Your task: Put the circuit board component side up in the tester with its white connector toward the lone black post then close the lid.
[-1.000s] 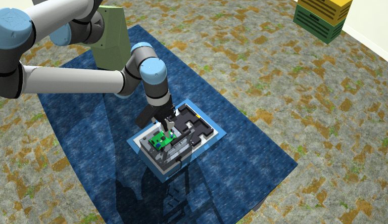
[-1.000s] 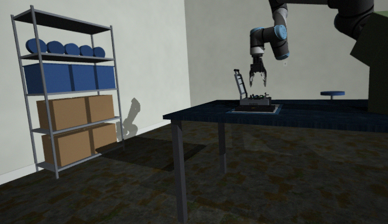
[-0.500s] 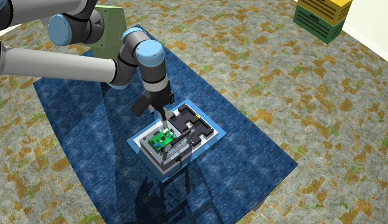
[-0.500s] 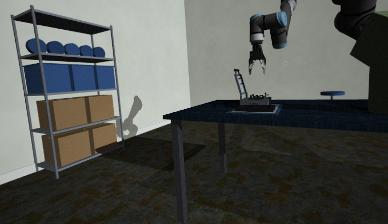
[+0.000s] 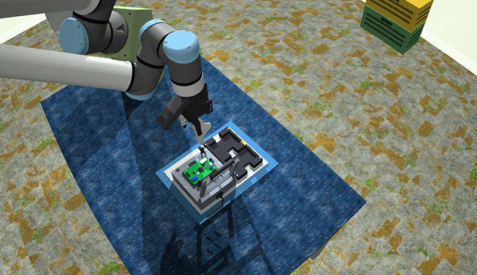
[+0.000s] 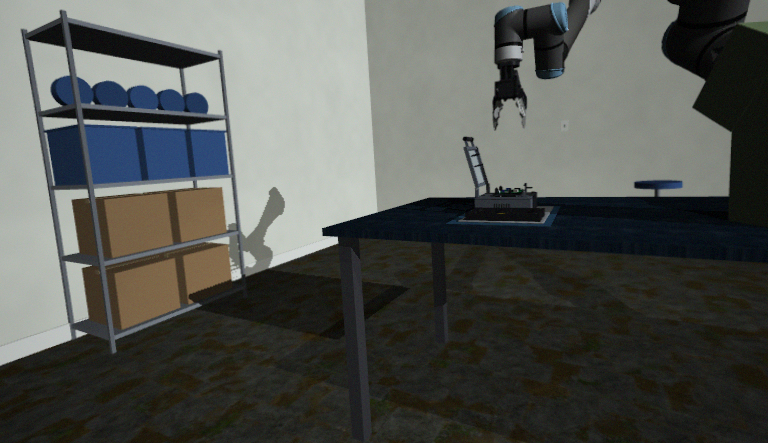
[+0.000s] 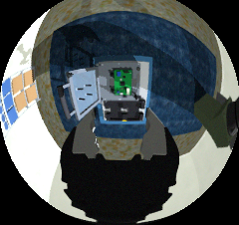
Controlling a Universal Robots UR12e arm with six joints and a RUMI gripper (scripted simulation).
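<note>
The green circuit board (image 5: 199,169) lies flat in the grey tester (image 5: 204,180), component side up; it also shows in the wrist view (image 7: 122,82). The tester's see-through lid (image 5: 219,182) stands open and upright, seen in the exterior view (image 6: 475,167) and swung out to the left in the wrist view (image 7: 82,92). The black tray (image 5: 233,151) beside the tester holds nothing. My gripper (image 5: 197,126) is open and empty, well above the tester; it shows in the exterior view (image 6: 508,115) too. I cannot make out the pins, the board's holes or the connector's direction.
Tester and tray sit on a white plate on a light blue mat (image 5: 216,168) on the dark blue table. A green pedestal (image 5: 135,29) carries the arm's base. A yellow and green crate (image 5: 395,13) stands far off on the floor. A shelf rack (image 6: 135,172) stands by the wall.
</note>
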